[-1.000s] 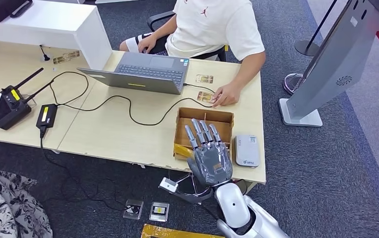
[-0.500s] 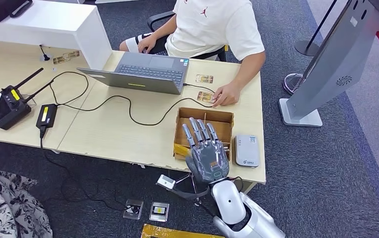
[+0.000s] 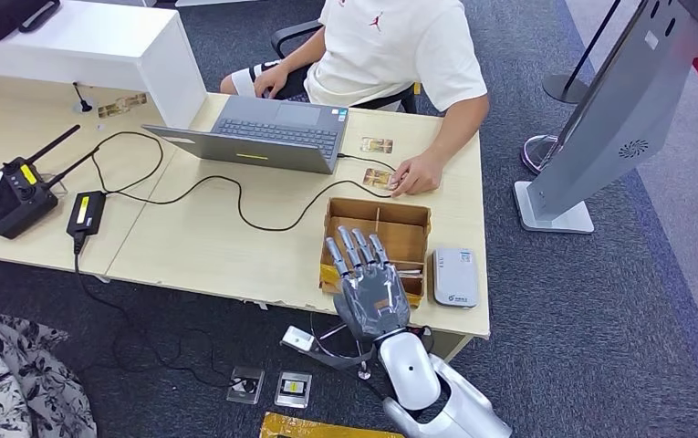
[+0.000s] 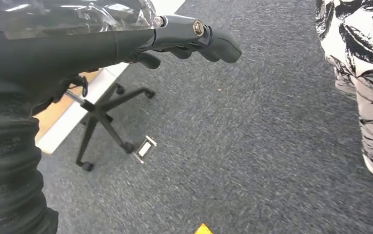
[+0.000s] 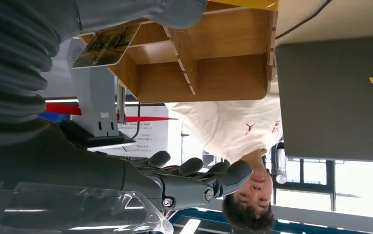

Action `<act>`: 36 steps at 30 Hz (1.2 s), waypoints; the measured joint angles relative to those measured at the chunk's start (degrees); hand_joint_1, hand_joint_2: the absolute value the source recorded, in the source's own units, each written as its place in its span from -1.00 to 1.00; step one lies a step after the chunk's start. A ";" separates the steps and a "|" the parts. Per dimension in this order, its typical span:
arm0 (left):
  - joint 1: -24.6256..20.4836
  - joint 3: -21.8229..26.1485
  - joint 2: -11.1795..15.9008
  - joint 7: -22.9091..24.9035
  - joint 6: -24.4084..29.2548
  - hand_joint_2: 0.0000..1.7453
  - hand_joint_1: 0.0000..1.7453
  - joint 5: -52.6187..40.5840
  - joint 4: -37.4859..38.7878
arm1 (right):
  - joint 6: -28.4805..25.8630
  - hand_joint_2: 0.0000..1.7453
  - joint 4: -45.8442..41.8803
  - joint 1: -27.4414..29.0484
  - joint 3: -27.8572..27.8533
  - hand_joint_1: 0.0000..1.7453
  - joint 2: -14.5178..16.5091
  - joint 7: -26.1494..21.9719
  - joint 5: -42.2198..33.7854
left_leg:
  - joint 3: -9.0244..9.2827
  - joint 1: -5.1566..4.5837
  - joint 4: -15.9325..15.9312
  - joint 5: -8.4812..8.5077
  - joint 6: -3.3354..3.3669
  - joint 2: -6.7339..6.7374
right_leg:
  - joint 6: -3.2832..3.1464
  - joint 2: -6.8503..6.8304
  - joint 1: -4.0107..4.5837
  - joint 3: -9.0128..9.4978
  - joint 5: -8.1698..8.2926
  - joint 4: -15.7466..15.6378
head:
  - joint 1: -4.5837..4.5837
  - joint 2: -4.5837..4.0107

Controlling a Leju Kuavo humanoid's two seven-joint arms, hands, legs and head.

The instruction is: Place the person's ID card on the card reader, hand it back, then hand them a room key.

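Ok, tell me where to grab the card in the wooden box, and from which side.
Take the card by its raised edge, coming down from above with the right hand. It seems to lie tilted in one compartment of the box, so that edge probably leaves room for a thumb-and-finger pinch. The walls and divider block a sideways approach.

Your head view is evenly and brightly lit from overhead, with soft, short shadows under the laptop (image 3: 263, 134) and along the desk (image 3: 190, 246) edge. Focus is sharp throughout, with mild bending of straight lines near the edges. In your right wrist view the windows behind the person blow out white. Your left wrist view shows slight softness on the carpet (image 4: 252, 146).
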 joint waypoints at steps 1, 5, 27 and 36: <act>-0.05 -0.01 0.01 0.33 0.00 1.00 -1.00 -0.49 -0.03 | 0.01 1.00 0.25 0.00 -0.08 -1.00 0.13 -0.02 -0.03 | 0.00 0.00 0.00 0.00 0.00 0.00 | 0.00 0.00 0.00 0.00 0.00 0.00 | 0.00 0.00; -0.19 -0.04 0.02 1.41 0.00 1.00 -1.00 -2.13 -0.28 | 0.05 1.00 0.92 -0.02 -0.27 -1.00 0.51 -0.02 -0.20 | 0.01 0.00 0.00 0.00 0.00 0.01 | 0.00 0.01 0.00 0.00 0.00 0.00 | -0.01 0.00; -0.47 -0.04 0.04 2.48 0.00 1.00 -1.00 -3.80 -0.34 | 0.65 1.00 3.19 -0.52 -1.41 -1.00 1.02 0.10 -0.94 | 0.03 0.00 0.00 0.00 0.00 0.02 | 0.00 0.02 0.00 0.00 0.00 0.00 | -0.01 0.00; -0.46 -0.04 0.06 0.34 0.00 1.00 -1.00 -0.89 -0.34 | 1.31 1.00 3.32 -0.51 -1.75 -1.00 0.62 1.49 -1.16 | 0.04 0.00 0.00 0.00 0.00 0.03 | 0.00 0.03 0.00 0.00 0.00 0.00 | -0.01 0.00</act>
